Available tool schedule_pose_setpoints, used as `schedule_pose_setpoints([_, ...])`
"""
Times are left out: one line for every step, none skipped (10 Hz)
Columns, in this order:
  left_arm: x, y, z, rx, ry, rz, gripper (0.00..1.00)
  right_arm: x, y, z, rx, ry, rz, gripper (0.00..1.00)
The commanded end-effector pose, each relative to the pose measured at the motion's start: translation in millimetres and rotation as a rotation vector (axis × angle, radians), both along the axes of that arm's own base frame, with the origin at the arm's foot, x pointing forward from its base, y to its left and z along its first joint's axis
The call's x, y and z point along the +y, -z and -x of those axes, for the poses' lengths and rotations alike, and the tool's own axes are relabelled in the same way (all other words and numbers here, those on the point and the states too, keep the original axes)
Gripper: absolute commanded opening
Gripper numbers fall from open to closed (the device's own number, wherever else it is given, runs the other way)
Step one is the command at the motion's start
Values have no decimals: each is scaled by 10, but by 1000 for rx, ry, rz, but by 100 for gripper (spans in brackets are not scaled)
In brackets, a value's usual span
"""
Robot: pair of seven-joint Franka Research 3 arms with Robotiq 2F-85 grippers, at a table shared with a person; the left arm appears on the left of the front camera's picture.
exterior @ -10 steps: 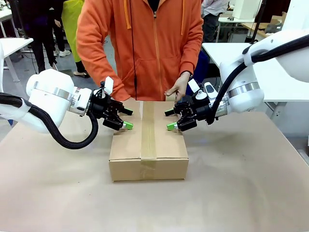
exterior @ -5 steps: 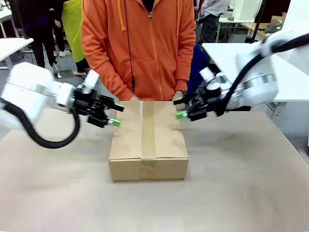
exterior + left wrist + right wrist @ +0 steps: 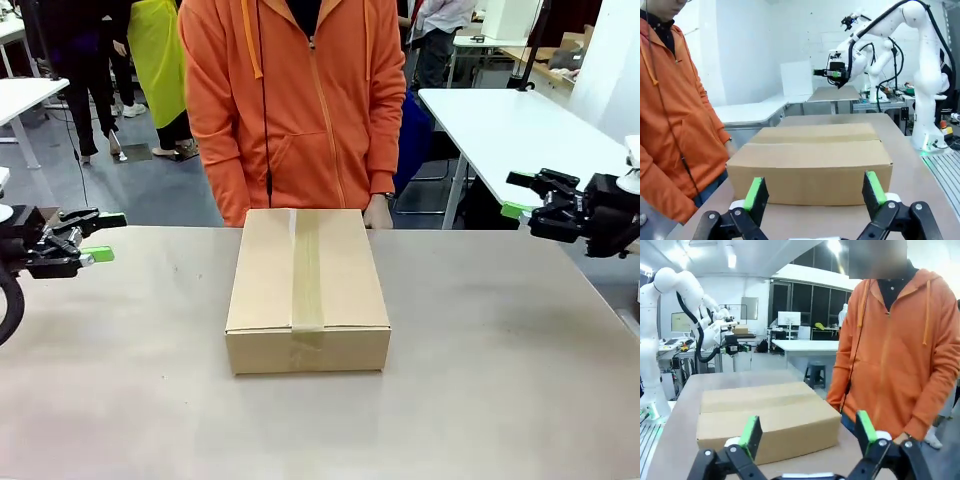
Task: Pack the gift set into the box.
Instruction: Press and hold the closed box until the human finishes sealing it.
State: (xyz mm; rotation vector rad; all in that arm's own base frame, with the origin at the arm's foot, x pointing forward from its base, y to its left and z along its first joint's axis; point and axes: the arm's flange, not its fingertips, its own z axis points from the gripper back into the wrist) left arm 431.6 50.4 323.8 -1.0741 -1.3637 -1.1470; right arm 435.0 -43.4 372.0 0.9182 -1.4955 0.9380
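The bare front of the surface (image 3: 320, 430) lies nearest, and the box (image 3: 307, 290) is set at its middle, flaps folded down and sealed by a strip of tape (image 3: 306, 270) run along the top seam. The gift set is judged to be shut inside, so packing appears finished. The left claw (image 3: 92, 238) is held out at the left edge, fingers spread wide, nothing gripped; the right claw (image 3: 524, 194) is likewise parked at the right edge, spread and empty. Both are kept well apart from the box, presumably to leave it free. Beyond, a person's hand (image 3: 378, 212) is rested at the far edge.
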Motion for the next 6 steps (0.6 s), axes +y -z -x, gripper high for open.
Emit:
schedule_pose_setpoints([-351,-271,-43,-31,56,-104,100,321,-196,-205,-1,-94,31,100])
schedule_pose_setpoints([-351,-271,-43,-31,56,-104,100,321,-196,-205,-1,-94,31,100])
schedule_pose_setpoints([-351,-271,-43,-31,56,-104,100,321,-196,-205,-1,-94,31,100])
schedule_pose_setpoints([-351,-271,-43,-31,56,-104,100,321,-196,-205,-1,-94,31,100])
schedule_pose_setpoints([-351,-271,-43,-31,56,-104,100,321,-196,-205,-1,-94,31,100])
schedule_pose_setpoints([-351,-271,-43,-31,56,-104,100,321,-196,-205,-1,-94,31,100])
